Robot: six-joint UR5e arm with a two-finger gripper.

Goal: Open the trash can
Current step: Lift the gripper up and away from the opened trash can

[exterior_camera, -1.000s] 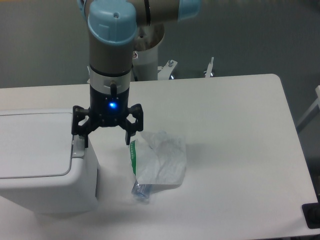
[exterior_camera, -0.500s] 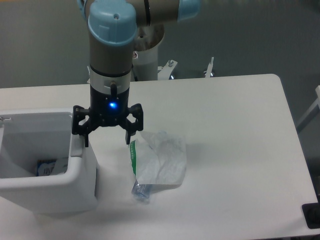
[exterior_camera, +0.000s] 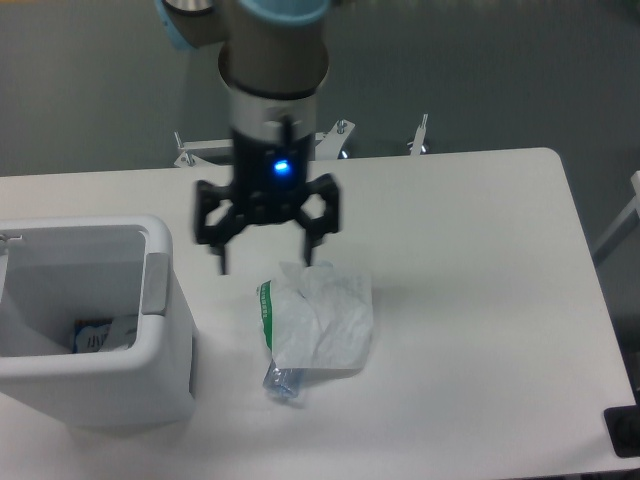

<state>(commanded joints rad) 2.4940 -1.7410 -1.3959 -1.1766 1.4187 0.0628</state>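
The trash can is a boxy white bin at the table's left front, and its top stands open. I can see down into it, where a blue-and-white item lies. A grey latch shows on its right rim. My gripper hangs open above the table, to the right of the bin and clear of it. Nothing is between its black fingers.
A thin white plastic wrapper with a green stripe lies on the table just below the gripper, with a small blue item at its lower edge. A dark object sits at the table's right front corner.
The bin's lid went from shut to open. My gripper then moved right and slightly up, away from the bin's right rim, still open.
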